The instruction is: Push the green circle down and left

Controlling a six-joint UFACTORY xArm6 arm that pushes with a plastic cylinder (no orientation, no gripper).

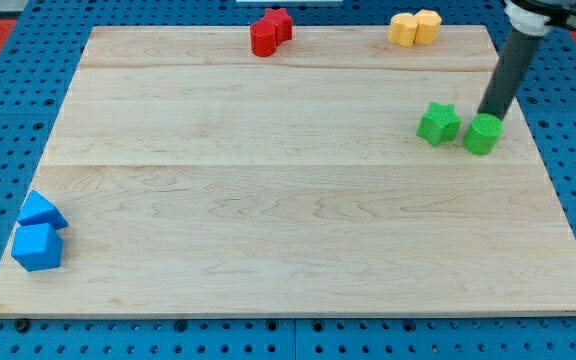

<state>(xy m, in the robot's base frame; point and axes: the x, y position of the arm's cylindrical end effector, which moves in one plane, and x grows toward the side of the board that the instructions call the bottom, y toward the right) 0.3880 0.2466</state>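
The green circle (482,135) stands on the wooden board (288,200) near its right edge. A green star (437,123) sits just to its left, almost touching. My tip (488,115) is the lower end of the dark rod that comes down from the view's top right. It rests at the circle's upper right edge, touching or very near it.
Red blocks, a star and a cylinder (270,31), sit together at the top edge. Two yellow blocks (414,27) sit at the top right. Two blue blocks, a triangle (42,210) and a cube (37,246), sit at the bottom left corner. Blue pegboard surrounds the board.
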